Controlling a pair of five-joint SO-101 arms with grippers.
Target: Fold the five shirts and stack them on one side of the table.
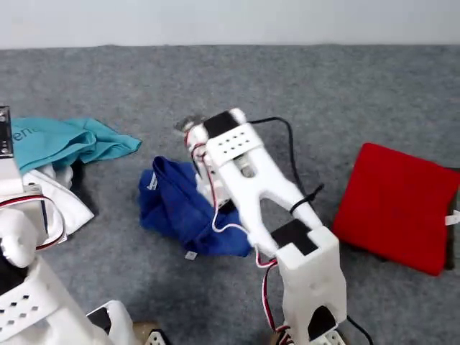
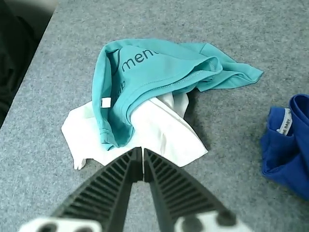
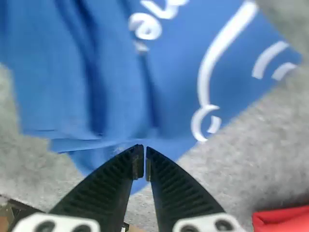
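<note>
Grey, felt-like covering runs across the whole table (image 1: 345, 108), with a pale wall (image 1: 215, 21) along its far edge. Near the middle lies the blue shirt (image 1: 176, 208), crumpled and unfolded, a small white label showing at its collar side. The right arm (image 1: 244, 165) stretches out over it from the near edge. In the right wrist view the right gripper (image 3: 140, 164) has its two black ribbed fingers pressed together, tips at the edge of the blue cloth where it meets the grey surface. Whether any cloth is pinched between them cannot be told.

On the left side of the table the teal shirt (image 2: 154, 77) lies bunched, draped partly over the white shirt (image 2: 154, 130), which spreads out from under it toward the near edge. The left gripper (image 2: 143, 162) is closed too, its fingertips meeting with nothing between them, just over the near edge of the white shirt. The left arm (image 1: 29, 302) stands at the near-left corner in the high view.

On the right side, well apart from the blue shirt, the red shirt (image 1: 395, 205) lies folded into a neat flat square
</note>
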